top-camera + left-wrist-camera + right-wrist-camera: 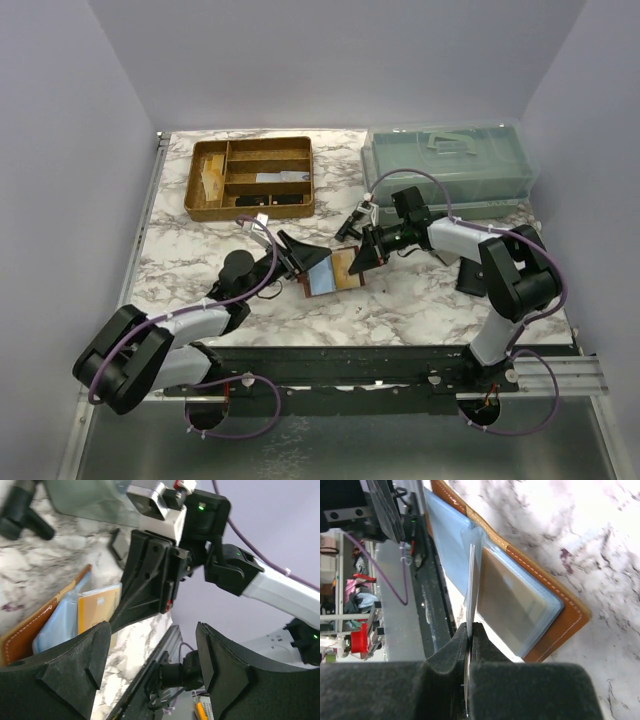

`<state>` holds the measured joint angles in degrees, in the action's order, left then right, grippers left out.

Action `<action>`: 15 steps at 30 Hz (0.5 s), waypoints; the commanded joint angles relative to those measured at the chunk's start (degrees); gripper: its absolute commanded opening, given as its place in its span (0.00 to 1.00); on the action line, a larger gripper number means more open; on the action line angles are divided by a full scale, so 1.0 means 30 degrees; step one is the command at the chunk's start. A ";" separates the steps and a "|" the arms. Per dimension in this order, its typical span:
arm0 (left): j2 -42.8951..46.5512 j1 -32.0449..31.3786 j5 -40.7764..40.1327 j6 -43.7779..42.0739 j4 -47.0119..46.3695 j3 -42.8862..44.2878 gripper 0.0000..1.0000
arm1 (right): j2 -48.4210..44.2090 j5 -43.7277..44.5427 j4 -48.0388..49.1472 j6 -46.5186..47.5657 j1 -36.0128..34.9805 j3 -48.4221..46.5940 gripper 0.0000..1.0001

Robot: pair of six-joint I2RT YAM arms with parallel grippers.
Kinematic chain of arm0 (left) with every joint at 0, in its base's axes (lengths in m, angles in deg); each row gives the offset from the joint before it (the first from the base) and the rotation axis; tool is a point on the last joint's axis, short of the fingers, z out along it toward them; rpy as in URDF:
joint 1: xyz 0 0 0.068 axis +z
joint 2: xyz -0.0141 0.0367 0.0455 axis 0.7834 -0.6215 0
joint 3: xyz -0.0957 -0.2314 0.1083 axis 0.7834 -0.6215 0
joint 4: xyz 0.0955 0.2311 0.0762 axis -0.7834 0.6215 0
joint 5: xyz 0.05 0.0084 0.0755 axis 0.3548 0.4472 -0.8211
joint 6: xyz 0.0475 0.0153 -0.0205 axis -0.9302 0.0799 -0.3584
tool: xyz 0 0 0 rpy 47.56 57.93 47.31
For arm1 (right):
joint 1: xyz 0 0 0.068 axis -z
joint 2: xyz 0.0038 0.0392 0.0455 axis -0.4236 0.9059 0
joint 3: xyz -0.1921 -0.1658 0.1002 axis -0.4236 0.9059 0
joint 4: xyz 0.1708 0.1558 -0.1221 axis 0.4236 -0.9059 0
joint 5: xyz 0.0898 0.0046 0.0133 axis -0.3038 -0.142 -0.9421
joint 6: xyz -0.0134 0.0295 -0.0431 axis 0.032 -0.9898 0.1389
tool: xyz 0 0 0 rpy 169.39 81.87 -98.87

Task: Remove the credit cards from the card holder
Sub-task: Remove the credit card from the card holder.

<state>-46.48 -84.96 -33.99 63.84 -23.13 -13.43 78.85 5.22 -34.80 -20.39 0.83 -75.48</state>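
Observation:
The reddish-brown card holder (345,267) lies open on the marble table between both grippers. In the right wrist view (555,605) it shows a tan card (512,600) in a clear pocket and a light blue pane (447,540). My right gripper (364,252) is shut (471,630) on a thin pale leaf (473,575) standing on edge from the holder; edge-on, I cannot tell card from pocket. My left gripper (297,256) is open and empty (150,665) at the holder's left side. Its view shows a yellow-orange card (97,607) and a light blue one (55,627).
A gold-brown divided tray (250,178) stands at the back left. A pale green lidded box (450,165) stands at the back right. Small black pieces (350,225) lie behind the holder. The black rail (400,365) runs along the near edge.

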 commanded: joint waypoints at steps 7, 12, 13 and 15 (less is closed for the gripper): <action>-0.0600 -0.4019 0.0254 -0.0818 -0.0415 0.2304 0.71 | -0.1719 -0.3989 -0.0337 0.2211 0.0228 -0.0006 0.00; -0.0769 -0.4427 -0.1723 -0.0775 -0.0509 0.1443 0.67 | -0.2129 -0.3340 -0.0499 0.2482 0.0298 0.0068 0.00; -0.0402 -0.4420 -0.2273 -0.0933 -0.0495 0.0998 0.67 | -0.2150 -0.3308 -0.0515 0.2501 0.0311 0.0048 0.00; 0.0463 -0.4409 -0.3304 -0.1293 -0.0314 0.0121 0.67 | -0.2247 -0.3279 -0.0579 0.2570 0.0345 0.0033 0.00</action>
<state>-48.84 -98.10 -36.28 62.53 -23.52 -8.60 74.28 -3.22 -35.41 -14.51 1.53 -75.48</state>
